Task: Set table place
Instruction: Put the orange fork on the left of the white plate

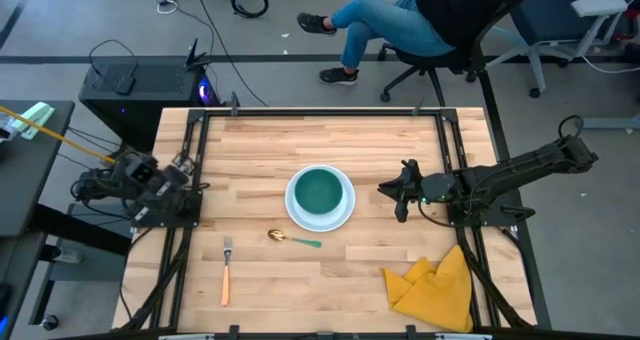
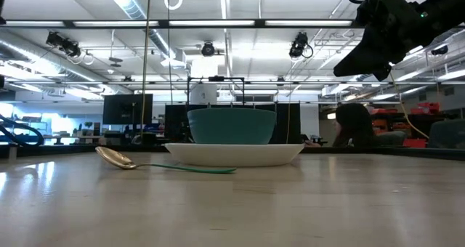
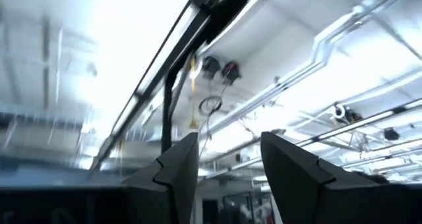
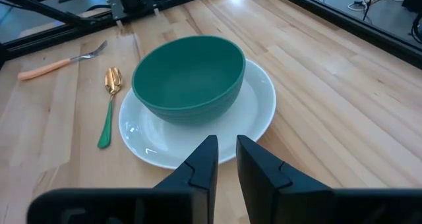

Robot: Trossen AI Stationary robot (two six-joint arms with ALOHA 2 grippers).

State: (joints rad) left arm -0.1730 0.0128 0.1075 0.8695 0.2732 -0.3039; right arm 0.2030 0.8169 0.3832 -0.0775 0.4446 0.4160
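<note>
A round white plate (image 1: 320,218) lies at the middle of the table (image 1: 260,150), and a teal bowl (image 1: 320,192) stands upright on it. The gold spoon with a teal handle (image 1: 292,239) lies flat just near-left of the plate. The orange-handled fork (image 1: 226,272) lies flat further left, near the front. My right gripper (image 1: 383,190) hovers to the plate's right, pointing at it, fingers nearly together and empty; it also shows in its wrist view (image 4: 225,159). My left gripper (image 3: 227,165) is moving at the table's left edge, open, pointing up, empty.
A crumpled yellow napkin (image 1: 437,285) lies at the table's near right. Black frame rails (image 1: 180,240) run along the left and right sides. A seated person (image 1: 400,25) is beyond the far edge. Bare wood lies between the plate and the far edge.
</note>
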